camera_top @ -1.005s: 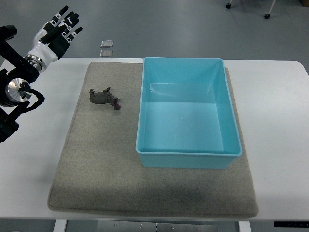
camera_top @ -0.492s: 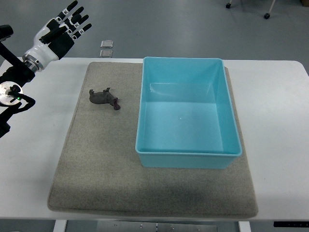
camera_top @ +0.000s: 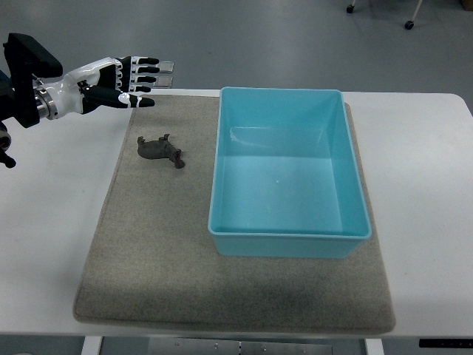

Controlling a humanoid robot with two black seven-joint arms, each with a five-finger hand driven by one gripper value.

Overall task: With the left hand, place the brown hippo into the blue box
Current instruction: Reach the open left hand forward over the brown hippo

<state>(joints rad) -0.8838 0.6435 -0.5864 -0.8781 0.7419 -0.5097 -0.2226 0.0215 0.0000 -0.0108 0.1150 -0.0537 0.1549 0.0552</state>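
Note:
The brown hippo (camera_top: 160,151) lies on its side on the grey mat (camera_top: 162,244), a little left of the blue box (camera_top: 287,171). The box is an open light-blue bin with nothing inside, resting on the right half of the mat. My left hand (camera_top: 137,79) reaches in from the upper left, fingers stretched flat and pointing right, holding nothing. It hovers over the mat's far left corner, above and slightly left of the hippo, not touching it. The right arm does not show.
The mat lies on a white table (camera_top: 421,170). Two small clear square items (camera_top: 164,74) sit just beyond the table's far edge, partly behind my fingertips. Grey floor lies behind.
My left hand has swung from pointing up and away at the far left to lying flat and pointing right, closer to the hippo. The hippo and box have not moved.

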